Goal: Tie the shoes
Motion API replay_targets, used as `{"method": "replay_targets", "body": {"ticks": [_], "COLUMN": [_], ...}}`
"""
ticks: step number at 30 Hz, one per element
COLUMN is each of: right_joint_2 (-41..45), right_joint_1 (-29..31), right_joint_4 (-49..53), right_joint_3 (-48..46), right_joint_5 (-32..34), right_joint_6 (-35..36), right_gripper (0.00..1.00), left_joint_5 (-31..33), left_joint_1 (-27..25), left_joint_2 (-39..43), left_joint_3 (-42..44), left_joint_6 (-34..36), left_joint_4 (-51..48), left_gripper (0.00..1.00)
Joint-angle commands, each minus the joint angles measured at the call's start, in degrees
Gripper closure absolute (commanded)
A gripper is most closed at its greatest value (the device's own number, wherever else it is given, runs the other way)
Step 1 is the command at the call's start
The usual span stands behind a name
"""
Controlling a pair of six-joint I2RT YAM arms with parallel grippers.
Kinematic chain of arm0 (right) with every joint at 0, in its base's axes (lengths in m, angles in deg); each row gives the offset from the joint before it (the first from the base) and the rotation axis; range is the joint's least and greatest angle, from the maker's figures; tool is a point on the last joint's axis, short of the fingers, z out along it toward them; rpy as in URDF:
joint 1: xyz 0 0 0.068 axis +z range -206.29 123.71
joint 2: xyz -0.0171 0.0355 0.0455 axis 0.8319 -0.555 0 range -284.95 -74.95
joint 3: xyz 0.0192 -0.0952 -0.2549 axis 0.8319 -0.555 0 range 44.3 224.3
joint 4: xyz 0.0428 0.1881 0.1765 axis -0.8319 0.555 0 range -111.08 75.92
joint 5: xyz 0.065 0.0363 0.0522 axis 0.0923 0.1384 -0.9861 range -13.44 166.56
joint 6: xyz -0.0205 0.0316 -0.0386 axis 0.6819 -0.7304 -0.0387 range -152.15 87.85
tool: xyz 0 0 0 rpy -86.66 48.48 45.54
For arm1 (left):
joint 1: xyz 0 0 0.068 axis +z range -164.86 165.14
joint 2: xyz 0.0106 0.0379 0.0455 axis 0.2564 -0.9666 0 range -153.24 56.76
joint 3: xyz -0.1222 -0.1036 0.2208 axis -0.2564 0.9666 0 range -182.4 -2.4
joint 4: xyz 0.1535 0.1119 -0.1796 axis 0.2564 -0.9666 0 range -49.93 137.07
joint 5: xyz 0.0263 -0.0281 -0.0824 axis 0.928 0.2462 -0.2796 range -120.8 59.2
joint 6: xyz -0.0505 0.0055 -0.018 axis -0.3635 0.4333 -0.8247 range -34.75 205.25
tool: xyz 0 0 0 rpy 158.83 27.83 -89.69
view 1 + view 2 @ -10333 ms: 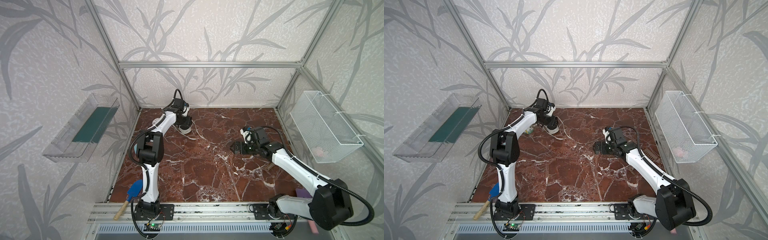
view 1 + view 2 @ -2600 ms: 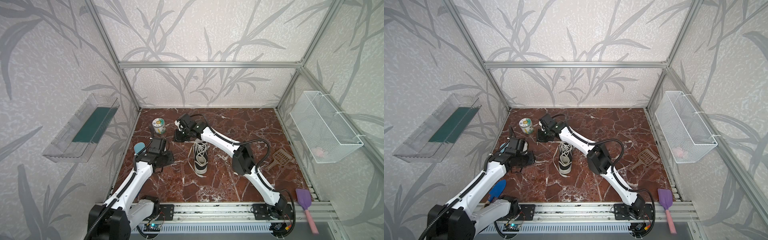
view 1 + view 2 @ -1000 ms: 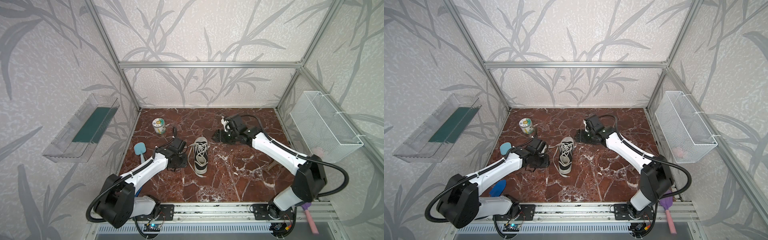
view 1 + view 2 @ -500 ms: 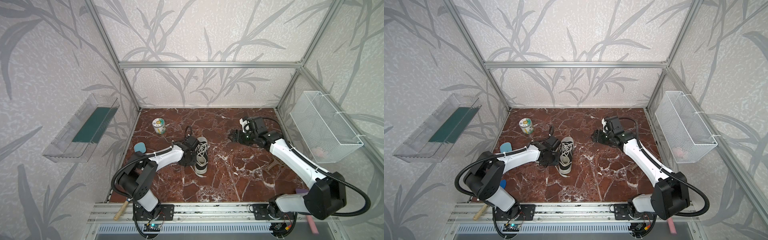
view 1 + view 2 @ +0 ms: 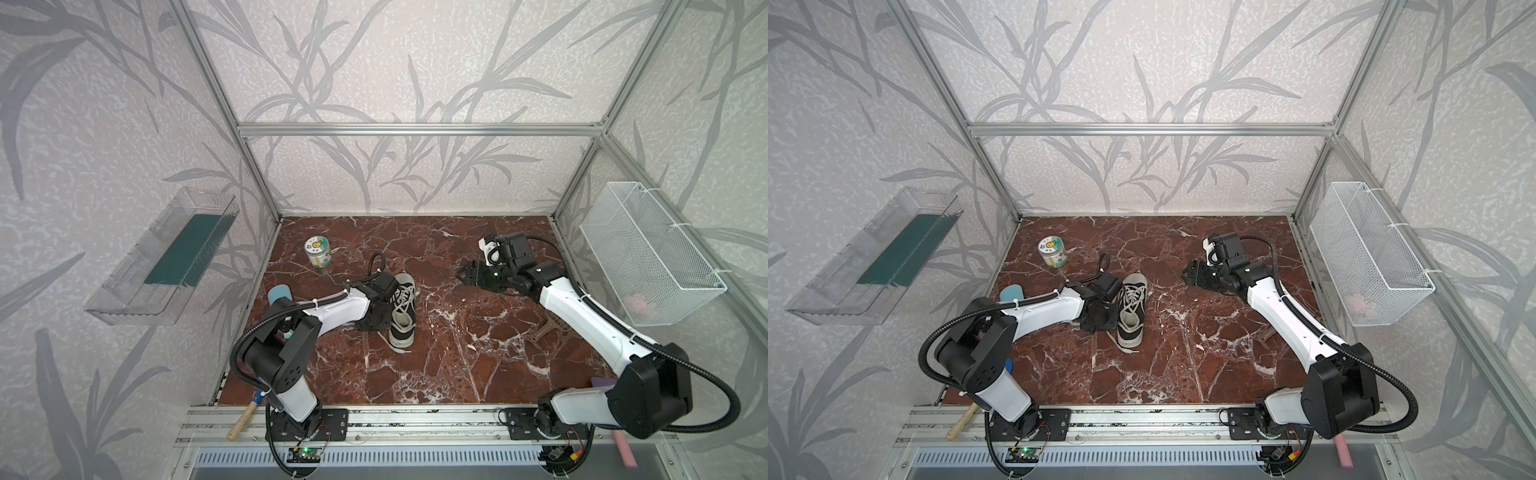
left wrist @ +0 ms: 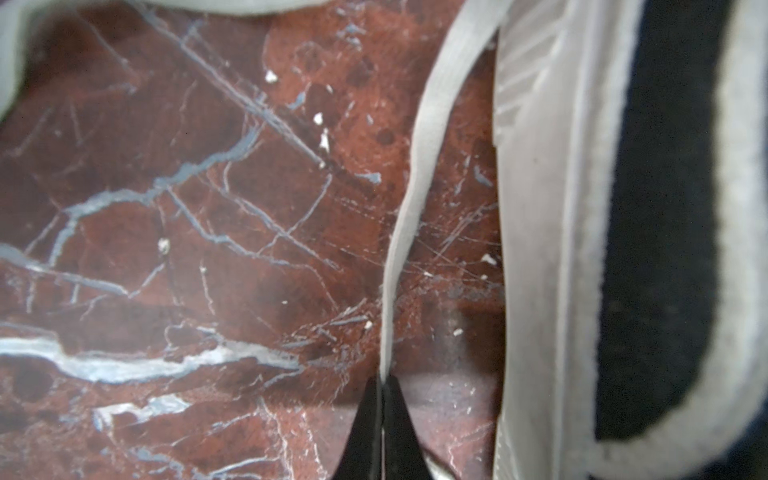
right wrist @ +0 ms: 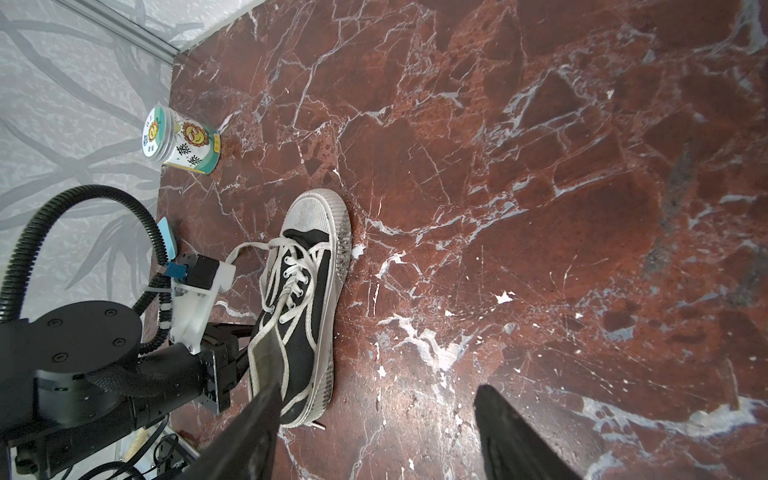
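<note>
Black low-top sneaker (image 5: 402,320), white sole, upright near can (image 5: 318,252), toe end nearer it; white laces (image 5: 402,297) untied.

Left gripper (image 6: 381,419): my jaws are pressed together, black tips meeting with no gap. A flat white lace (image 6: 415,174) is pinched edge-on between them. From the tips the lace runs away from me over the tabletop (image 6: 187,249), turning from a thin edge to its full flat width. Just beside it lies the shoe (image 6: 665,228): white rubber sidewall nearest the lace, black canvas beyond, a pale rim around that. Shoe is close and out of focus. Tabletop is red-brown marble with grey-white veins and small white flecks. A pale strip (image 6: 8,41) curves along the edge of view, too blurred to name.
</note>
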Motion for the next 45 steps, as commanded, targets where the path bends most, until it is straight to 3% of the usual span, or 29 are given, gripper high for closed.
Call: {"method": "replay_targets", "body": {"ticks": [1,8,17,26,40,41,43,45], "right_joint_2": [1.01,3.40,7.01,10.07,13.44,13.62,13.94,14.24], "right_joint_1": [-0.25,-0.37,-0.34,-0.60,-4.86,-5.31,-6.12,-6.73], "right_joint_4": [0.62,1.40,2.24,4.05,7.30,7.43,7.66,7.78], "right_joint_3": [0.45,-1.20,-3.43,-3.99,-4.77,-4.84,-5.24,-5.56], "right_joint_5": [-0.65,-0.10,0.55,2.22,1.10,0.87,0.56,0.34], "right_joint_6": [0.46,0.62,-0.04,0.61,2.98,3.10,3.30,3.53], "right_gripper": [0.27,0.26,0.27,0.26,0.26,0.26,0.26,0.26], "left_joint_5": [2.72,1.73,-5.02,-10.17,-14.87,-15.08,-15.43,-15.93], "left_joint_1": [-0.11,-0.04,-0.59,-4.09,-8.53,-8.69,-8.85,-9.00], "left_joint_2": [2.59,9.99,8.85,-2.76,-23.54,-24.65,-26.63,-28.33], "left_joint_3": [-0.63,-7.20,-21.12,-35.70,-50.72,-51.37,-52.50,-53.55], "left_joint_6": [-0.92,0.83,3.65,4.94,5.22,5.11,4.99,5.05], "left_joint_4": [-1.25,-9.93,-18.13,-20.05,-16.93,-16.48,-16.08,-15.83], "left_gripper": [0.99,0.99,1.00,1.00,0.99,0.96,0.79,0.71]}}
